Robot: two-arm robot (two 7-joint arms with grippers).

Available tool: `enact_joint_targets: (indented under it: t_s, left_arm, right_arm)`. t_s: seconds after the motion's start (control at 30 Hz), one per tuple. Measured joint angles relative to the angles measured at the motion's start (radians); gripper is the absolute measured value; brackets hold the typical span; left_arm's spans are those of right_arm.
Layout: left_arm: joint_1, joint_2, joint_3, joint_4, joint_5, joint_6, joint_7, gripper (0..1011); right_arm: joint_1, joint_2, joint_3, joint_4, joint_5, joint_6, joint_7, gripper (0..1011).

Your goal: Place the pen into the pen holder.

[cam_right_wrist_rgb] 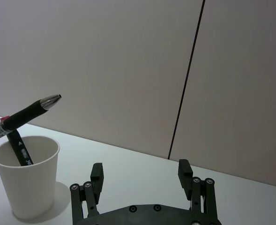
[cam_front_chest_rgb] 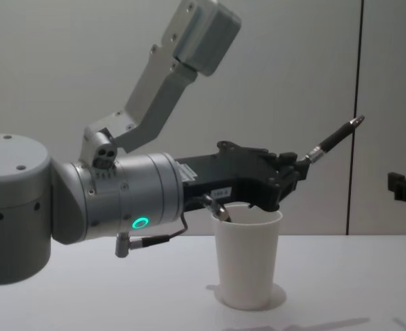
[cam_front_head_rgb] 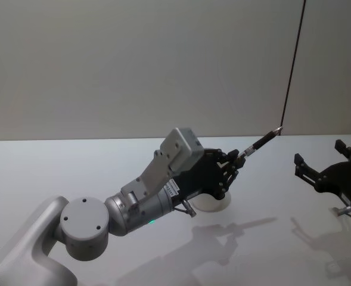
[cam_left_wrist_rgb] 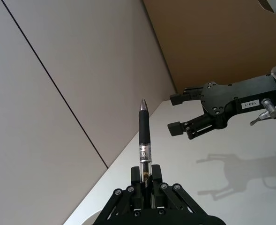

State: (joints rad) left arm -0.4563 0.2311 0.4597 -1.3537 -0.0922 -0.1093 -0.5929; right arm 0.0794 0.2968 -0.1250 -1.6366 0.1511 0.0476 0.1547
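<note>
My left gripper [cam_front_head_rgb: 237,160] is shut on the lower end of a black and clear pen [cam_front_head_rgb: 262,142]. The pen slants up and to the right, its metal tip highest, as the chest view's pen [cam_front_chest_rgb: 333,141] also shows. Straight below the gripper [cam_front_chest_rgb: 298,167] the pen holder [cam_front_chest_rgb: 247,258], a white paper cup, stands upright on the table; in the head view the holder [cam_front_head_rgb: 216,204] is mostly hidden by the hand. A dark slender thing [cam_right_wrist_rgb: 18,148] leans inside the cup [cam_right_wrist_rgb: 27,183]. My right gripper [cam_front_head_rgb: 318,170] hovers open to the right, with nothing in it.
The cup stands on a white table [cam_front_head_rgb: 264,250] that runs back to a plain grey wall [cam_front_head_rgb: 133,65] with one dark vertical seam [cam_front_head_rgb: 293,65]. My left arm's large elbow joint [cam_front_head_rgb: 84,228] sits low at the front left.
</note>
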Motion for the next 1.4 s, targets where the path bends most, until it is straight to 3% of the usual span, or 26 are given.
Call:
enact_joint_targets:
  t_s: [0.23, 0.57, 1.0, 1.4]
  left_arm:
    - [-0.001, -0.001, 0.001, 0.001, 0.001, 0.000, 0.000, 148]
    - [-0.002, -0.002, 0.001, 0.002, 0.001, 0.000, 0.000, 148]
    - [-0.002, -0.002, 0.001, 0.002, 0.001, 0.000, 0.000, 148]
    - [-0.002, -0.002, 0.001, 0.002, 0.001, 0.000, 0.000, 148]
  right_arm:
    - [-0.003, -0.001, 0.004, 0.000, 0.033, -0.007, 0.009, 1002]
    - [-0.014, -0.004, 0.015, -0.005, 0.140, -0.029, 0.043, 1002]
    - [-0.039, 0.005, 0.033, -0.011, 0.315, -0.060, 0.150, 1002]
    - [-0.055, 0.024, 0.046, -0.006, 0.407, -0.062, 0.238, 1002]
